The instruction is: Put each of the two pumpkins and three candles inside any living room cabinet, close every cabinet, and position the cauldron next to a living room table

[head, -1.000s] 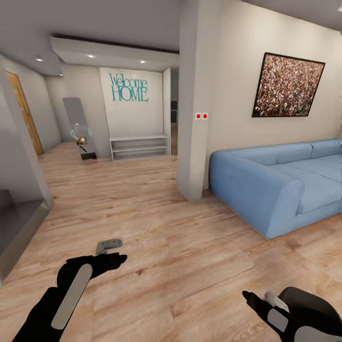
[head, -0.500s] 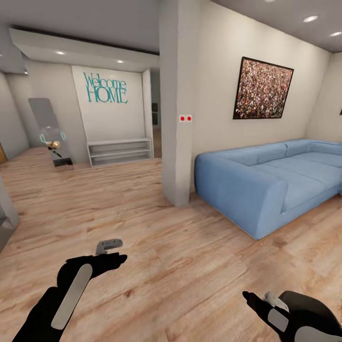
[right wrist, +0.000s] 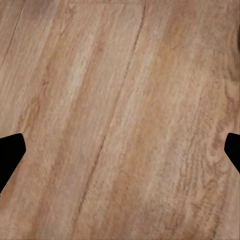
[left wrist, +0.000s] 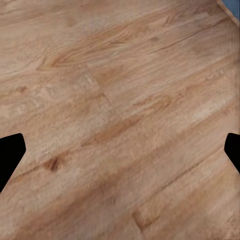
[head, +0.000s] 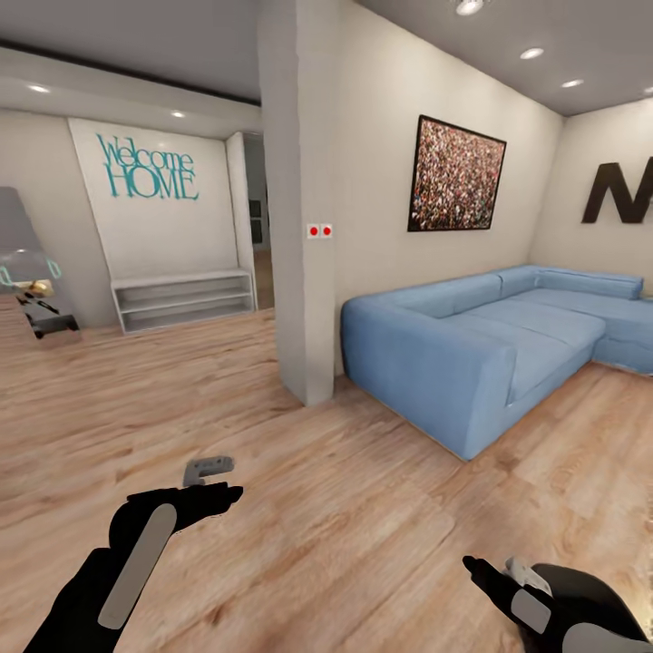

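The pumpkins, candles, cabinet and table are out of view, but the cauldron is partly in view at the lower right. My left gripper (head: 213, 488) hangs low over the wooden floor at the lower left of the head view. In the left wrist view its black fingertips (left wrist: 11, 152) stand far apart over bare planks, so it is open and empty. My right gripper (head: 490, 573) is at the lower right, also over the floor. The right wrist view shows the right gripper (right wrist: 120, 152) open with nothing between its fingers.
A blue corner sofa (head: 472, 349) stands ahead on the right below a framed picture (head: 458, 172). A white pillar (head: 304, 227) rises ahead at centre. A low white shelf (head: 181, 299) sits against the far wall under "Welcome HOME" lettering. Wooden floor (head: 345, 508) stretches between.
The whole picture has shifted left, so the camera has turned right: more of the sofa and right wall show. Both arms hold the same pose.
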{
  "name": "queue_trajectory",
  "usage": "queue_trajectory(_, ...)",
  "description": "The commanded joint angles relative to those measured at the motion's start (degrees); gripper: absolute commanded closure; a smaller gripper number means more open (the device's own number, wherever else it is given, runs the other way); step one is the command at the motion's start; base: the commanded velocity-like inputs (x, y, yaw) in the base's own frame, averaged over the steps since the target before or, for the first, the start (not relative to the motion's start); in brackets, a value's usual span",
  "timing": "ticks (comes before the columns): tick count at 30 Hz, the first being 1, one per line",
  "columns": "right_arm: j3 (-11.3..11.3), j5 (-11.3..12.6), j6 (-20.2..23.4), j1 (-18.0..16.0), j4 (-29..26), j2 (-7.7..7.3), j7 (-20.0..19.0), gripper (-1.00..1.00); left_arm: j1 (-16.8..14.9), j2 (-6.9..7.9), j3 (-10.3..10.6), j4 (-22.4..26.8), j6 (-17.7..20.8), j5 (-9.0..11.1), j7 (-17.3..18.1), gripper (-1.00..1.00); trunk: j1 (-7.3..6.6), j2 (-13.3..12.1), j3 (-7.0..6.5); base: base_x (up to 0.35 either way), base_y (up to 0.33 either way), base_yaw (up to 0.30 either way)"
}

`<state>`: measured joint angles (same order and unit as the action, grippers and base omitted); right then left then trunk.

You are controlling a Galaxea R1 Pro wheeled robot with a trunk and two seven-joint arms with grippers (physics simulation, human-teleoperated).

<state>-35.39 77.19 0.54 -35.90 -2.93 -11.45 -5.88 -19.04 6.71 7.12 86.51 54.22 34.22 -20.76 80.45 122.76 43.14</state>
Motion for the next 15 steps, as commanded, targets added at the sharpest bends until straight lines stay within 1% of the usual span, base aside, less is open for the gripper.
queue_trajectory(1,-0.47,0.59,0.06,-0.05,0.03,-0.01,-0.18,-1.0,-0.03,0.06,0.09,0.07,0.1,0.59,-0.6,-1.0,0.02,0.02,0.01,0.278,0.081,-0.267)
queue_trajectory(11,-0.47,0.59,0.08,-0.05,0.03,-0.04,-0.02,-1.0,-0.03,0.12,0.09,0.07,0.1,0.59,-0.6,-1.0,0.02,0.02,-0.48,0.271,0.017,-0.267)
queue_trajectory(15,-0.47,0.59,0.05,-0.05,0.7,0.01,0.0,-1.0,-0.03,0.14,0.09,0.07,0.1,0.59,-0.6,-1.0,0.02,0.02,-0.67,0.233,0.0,-0.267)
